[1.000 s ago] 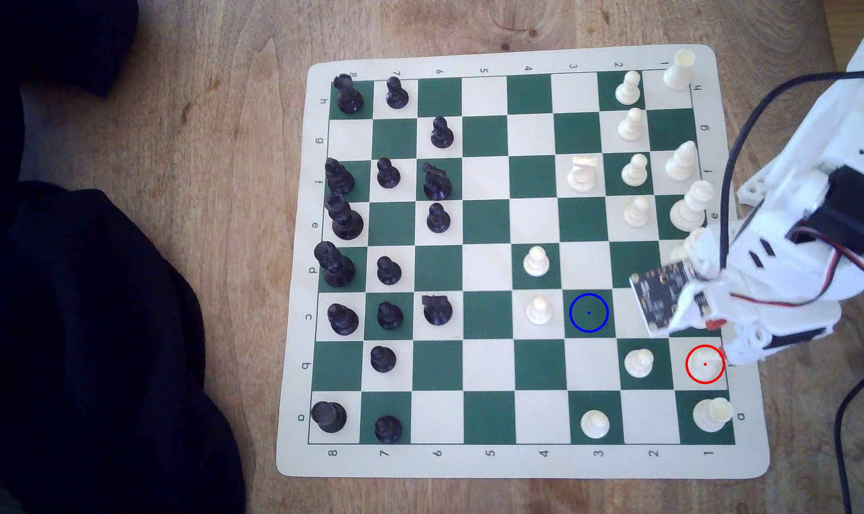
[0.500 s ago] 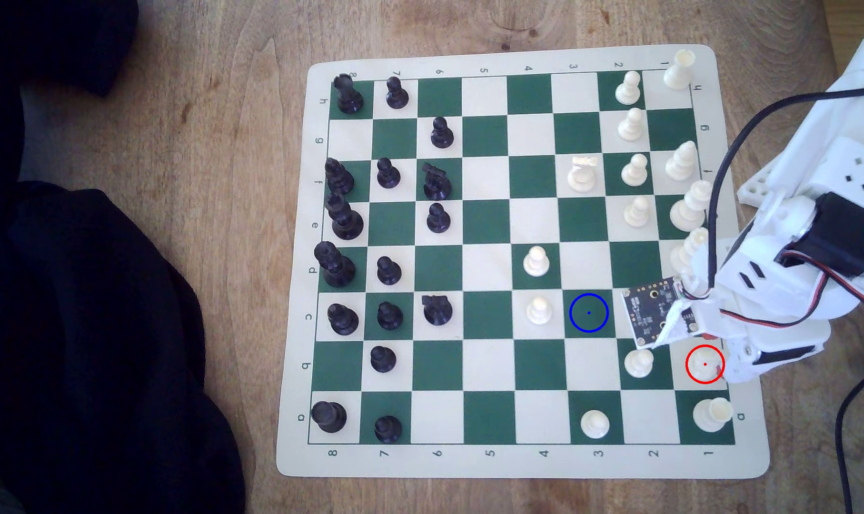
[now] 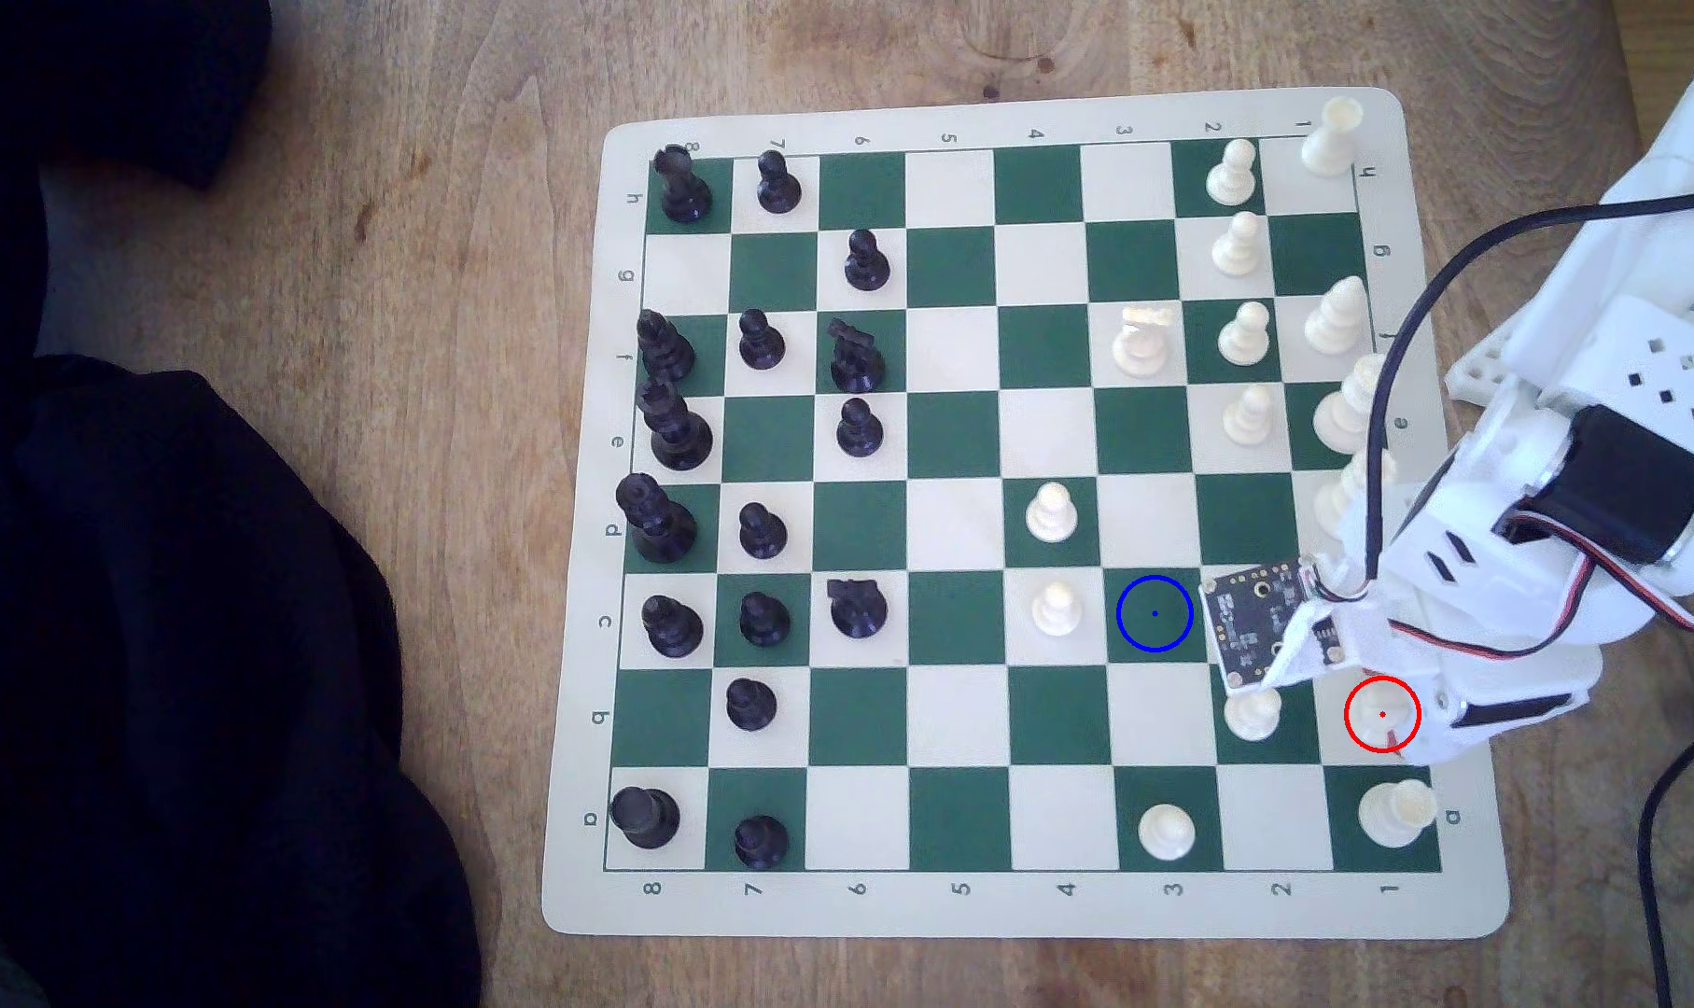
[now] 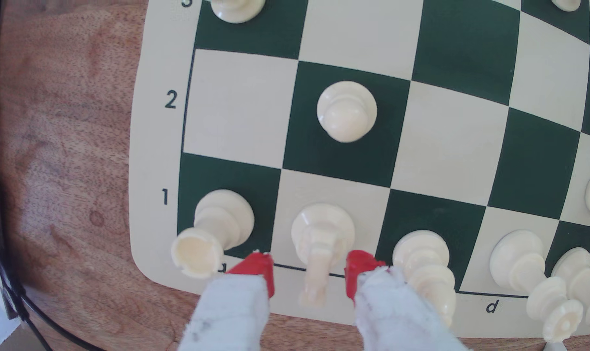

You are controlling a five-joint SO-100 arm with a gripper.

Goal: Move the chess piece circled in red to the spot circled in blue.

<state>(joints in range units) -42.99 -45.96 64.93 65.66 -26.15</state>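
Knight (image 4: 320,236) stands upright on the red-ringed pale square, next to the corner rook (image 4: 219,222), long axis vertical; which way its head faces I cannot tell. Likely light, stiff, slick plastic, best pinched at the neck. Tool (image 4: 308,270) straddles it, tips apart, not touching.

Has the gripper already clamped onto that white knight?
No: in the wrist view the gripper is open, its red fingertips on either side of the knight with clear gaps.
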